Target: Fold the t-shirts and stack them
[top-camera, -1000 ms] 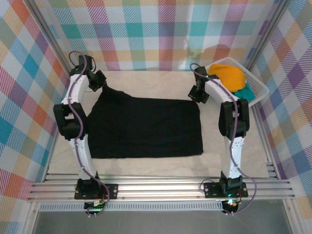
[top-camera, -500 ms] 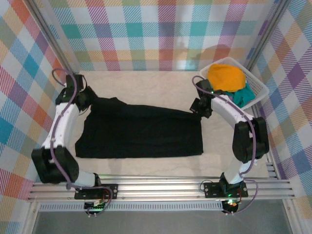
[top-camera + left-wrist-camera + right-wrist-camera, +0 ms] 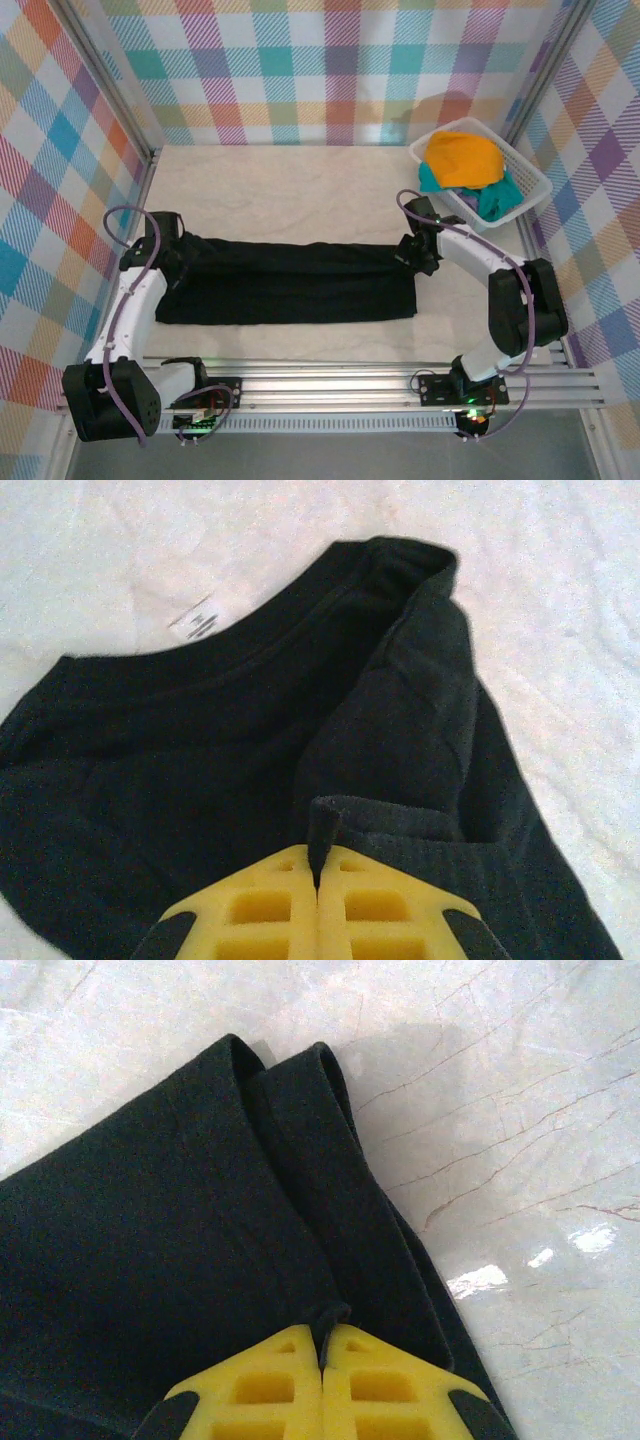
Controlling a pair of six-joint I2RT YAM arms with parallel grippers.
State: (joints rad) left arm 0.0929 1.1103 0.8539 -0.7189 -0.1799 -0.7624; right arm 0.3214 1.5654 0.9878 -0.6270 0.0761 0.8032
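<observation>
A white, faintly veined desk (image 3: 300, 190) was recorded, enclosed on three sides by walls (image 3: 320, 70) covered in a multicoloured check pattern. A white plastic lattice basket (image 3: 527, 162) was noted at the far right corner of the desk, set at an angle to the walls. Aluminium rails (image 3: 330, 385) were observed running across the near edge. Glossy reflections were seen on the desk surface in the right wrist view.
</observation>
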